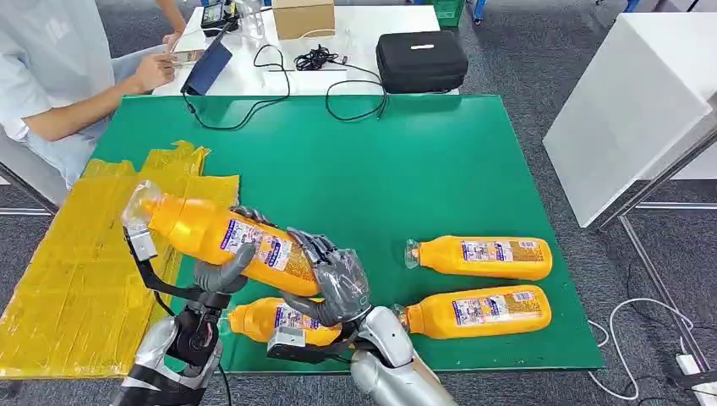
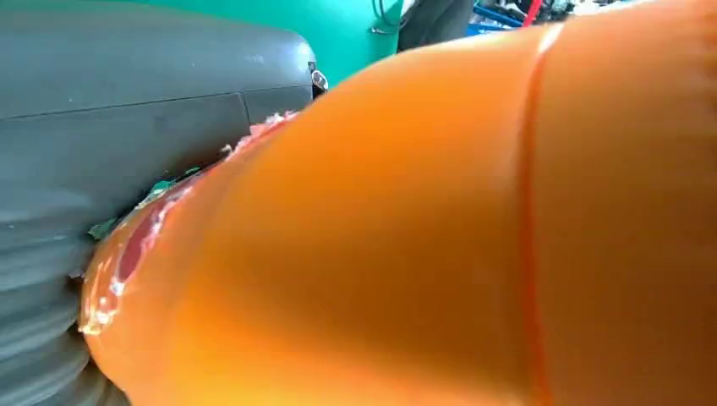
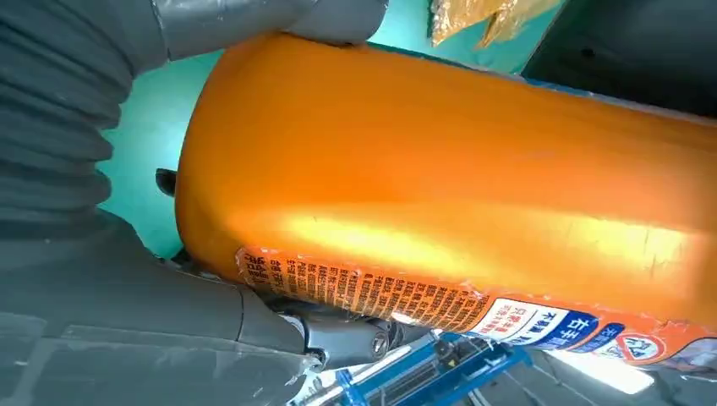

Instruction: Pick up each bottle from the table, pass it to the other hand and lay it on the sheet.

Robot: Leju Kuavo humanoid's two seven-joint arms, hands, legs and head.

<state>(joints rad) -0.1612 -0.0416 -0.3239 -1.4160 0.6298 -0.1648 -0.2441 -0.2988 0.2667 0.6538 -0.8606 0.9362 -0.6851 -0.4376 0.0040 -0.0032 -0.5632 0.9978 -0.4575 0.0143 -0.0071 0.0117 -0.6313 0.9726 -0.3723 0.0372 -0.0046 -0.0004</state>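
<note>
An orange bottle (image 1: 211, 235) with a printed label hangs tilted above the table's near left, its clear cap pointing over the yellow sheet (image 1: 68, 279). My left hand (image 1: 221, 272) grips its middle, thumb over its near side and fingers behind it. My right hand (image 1: 336, 283) holds its base end. The bottle (image 2: 440, 237) presses against my left hand (image 2: 127, 127) in the left wrist view. In the right wrist view my right hand (image 3: 101, 211) wraps around the bottle (image 3: 440, 178). Three more orange bottles lie on the green mat (image 1: 380, 161): one (image 1: 283, 320) under my hands, two at the right (image 1: 482, 256) (image 1: 478, 311).
A person (image 1: 51, 85) sits at the far left beside a white table holding a black case (image 1: 420, 59), a cardboard box (image 1: 303, 17) and cables (image 1: 317, 59). A white cabinet (image 1: 634, 101) stands to the right. The mat's near edge runs just before my arms.
</note>
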